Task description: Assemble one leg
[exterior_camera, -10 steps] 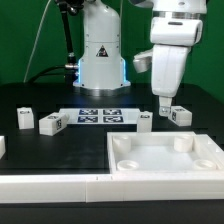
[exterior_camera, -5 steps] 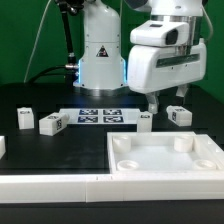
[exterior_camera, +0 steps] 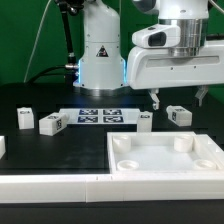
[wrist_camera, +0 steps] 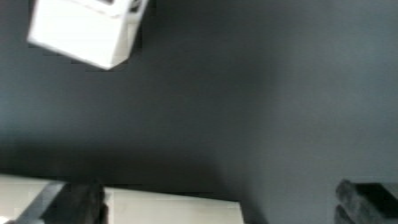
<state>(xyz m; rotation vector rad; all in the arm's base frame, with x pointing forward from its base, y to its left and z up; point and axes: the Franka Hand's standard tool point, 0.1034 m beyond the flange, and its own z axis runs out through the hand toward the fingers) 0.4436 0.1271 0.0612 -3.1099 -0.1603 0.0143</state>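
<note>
Several small white legs with marker tags lie on the black table: two at the exterior view's left (exterior_camera: 24, 119) (exterior_camera: 51, 123), one in the middle (exterior_camera: 145, 121) and one on the right (exterior_camera: 179, 115). My gripper (exterior_camera: 178, 97) hangs open and empty in front of the right leg and clear of it. In the wrist view the gripper (wrist_camera: 221, 202) shows only its dark fingertips (wrist_camera: 71, 205) at the frame edge. One white leg (wrist_camera: 89, 30) lies apart from them on the dark table. The large white square piece (exterior_camera: 205, 160) sits in front.
The marker board (exterior_camera: 98, 115) lies flat at the middle back. The robot base (exterior_camera: 100, 55) stands behind it. A white rail (exterior_camera: 50, 185) runs along the front edge. A white surface (wrist_camera: 160, 205) shows by one fingertip in the wrist view; I cannot tell what it is.
The hand has turned about its vertical axis, so its broad face now looks at the exterior camera and both fingers show spread apart. It stays in front of the right leg. No part has moved.
</note>
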